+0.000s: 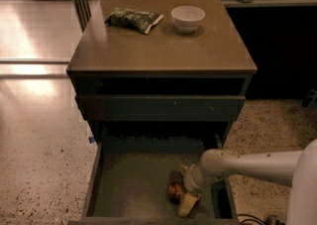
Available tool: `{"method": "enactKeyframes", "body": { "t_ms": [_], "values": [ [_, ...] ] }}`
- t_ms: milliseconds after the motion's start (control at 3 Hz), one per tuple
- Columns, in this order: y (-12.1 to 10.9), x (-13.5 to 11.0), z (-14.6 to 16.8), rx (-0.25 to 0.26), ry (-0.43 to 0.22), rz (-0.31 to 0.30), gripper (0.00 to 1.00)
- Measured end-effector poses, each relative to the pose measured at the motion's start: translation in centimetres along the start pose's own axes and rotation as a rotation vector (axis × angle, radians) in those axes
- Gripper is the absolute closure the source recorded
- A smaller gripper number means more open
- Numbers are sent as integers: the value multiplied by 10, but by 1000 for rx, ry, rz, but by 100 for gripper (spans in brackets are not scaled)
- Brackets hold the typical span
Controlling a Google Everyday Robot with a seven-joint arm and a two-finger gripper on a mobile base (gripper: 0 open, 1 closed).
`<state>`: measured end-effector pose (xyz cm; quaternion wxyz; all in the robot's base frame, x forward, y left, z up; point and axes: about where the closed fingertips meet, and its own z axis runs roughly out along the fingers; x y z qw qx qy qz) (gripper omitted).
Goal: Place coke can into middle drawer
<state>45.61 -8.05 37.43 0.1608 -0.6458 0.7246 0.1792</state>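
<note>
Coke can (174, 192), a small red metal can, is seen on the flat olive-grey floor of the middle drawer (130, 189), a wide, shallow, dark grey box that is pulled out from the lower front of the brown, square-topped cabinet (163, 53). The can is found toward the front right of that drawer, well out from the cabinet's face; whether it is upright or on its side cannot be told. The cream-coloured gripper (188, 200) is lowered into the drawer just beside the can, on the can's right, and it is open. It is carried by a pale, rounded arm (247, 162) that reaches in from the cabinet's right. Above the open drawer, a narrow dark drawer front panel (159, 107) is seen closed across the cabinet's face. On the cabinet's top, a crumpled green-and-white snack bag (132, 19) is laid near the back left, and a small round white bowl (187, 18) is set upright near the back, right of the bag and apart from it.
</note>
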Motion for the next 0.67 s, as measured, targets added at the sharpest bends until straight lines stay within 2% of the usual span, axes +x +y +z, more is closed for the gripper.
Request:
{"method": "enactKeyframes", "body": {
  "t_ms": [333,667],
  "values": [
    [-5,-1,-40,74,-3,2,0],
    [-15,13,-120,240,30,40,0]
  ]
}}
